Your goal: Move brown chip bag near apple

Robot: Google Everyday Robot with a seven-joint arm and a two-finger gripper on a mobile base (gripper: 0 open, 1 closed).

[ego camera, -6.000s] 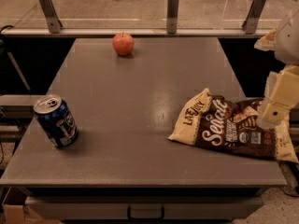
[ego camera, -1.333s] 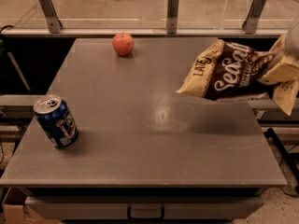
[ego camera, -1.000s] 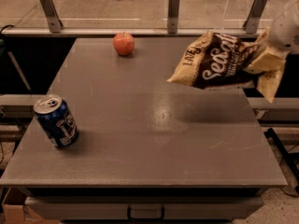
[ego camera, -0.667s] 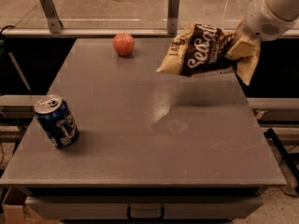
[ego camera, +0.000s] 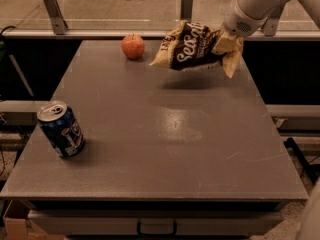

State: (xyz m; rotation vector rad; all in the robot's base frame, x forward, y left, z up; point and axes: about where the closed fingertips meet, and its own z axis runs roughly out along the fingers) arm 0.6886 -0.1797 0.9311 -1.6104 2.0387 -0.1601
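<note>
- The table is a grey slab that fills most of the view. A soft shadow lies on its far right part, under the bag. The near right part, where the bag lay six seconds ago, now holds nothing.
- A drawer under the near edge is closed, so its contents are hidden.
- The arm comes in from the top right corner. It reaches further left and further back than it did a moment ago.
- The bag hangs in the air over the far right part of the table, clear of the surface. It is tilted, with its left end toward the apple and its lettering facing the camera. It has moved left and back since the earlier frames, and is now near the apple but not touching it.
- The can stands at the near left, leaning slightly, where it was before. Its tab is visible on top, but I cannot tell whether it is open.
- The gripper is clamped on the bag's right end and holds it aloft.
- The apple sits at the far edge, left of centre, and has not moved. It is just left of the bag's left tip.
</note>
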